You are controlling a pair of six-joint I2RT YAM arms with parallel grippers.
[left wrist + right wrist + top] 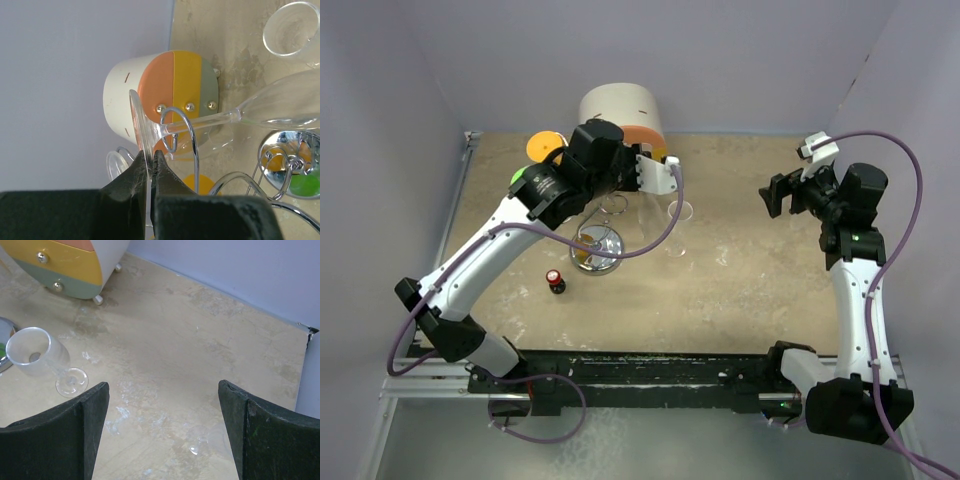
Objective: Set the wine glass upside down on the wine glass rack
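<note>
Your left gripper [150,161] sits at the bottom centre of the left wrist view, its two black fingers pinching the thin round foot of a clear wine glass [225,119]. The glass stretches sideways across that view, with its foot at centre left and its bowl running off the right edge. Its stem crosses a curled wire loop of the silver wine glass rack [186,131], just beside the foot. You cannot tell whether the stem rests on the wire. The rack's shiny round base [280,150] shows at lower right.

In the top view, the left gripper [658,178] is at upper centre, above the rack's base [598,247]. Directly behind them stands a white-and-orange drum [620,110]. A second wine glass [678,214] stands upright on the tan table [750,290], just right of the gripper. A small red-capped bottle [555,281] stands lower left of the rack.

Your right gripper [780,195] is at the right of the top view, well apart from the rack. In the right wrist view its fingers [162,390] are spread wide and hold nothing, with the second glass [37,357] at the left edge.
</note>
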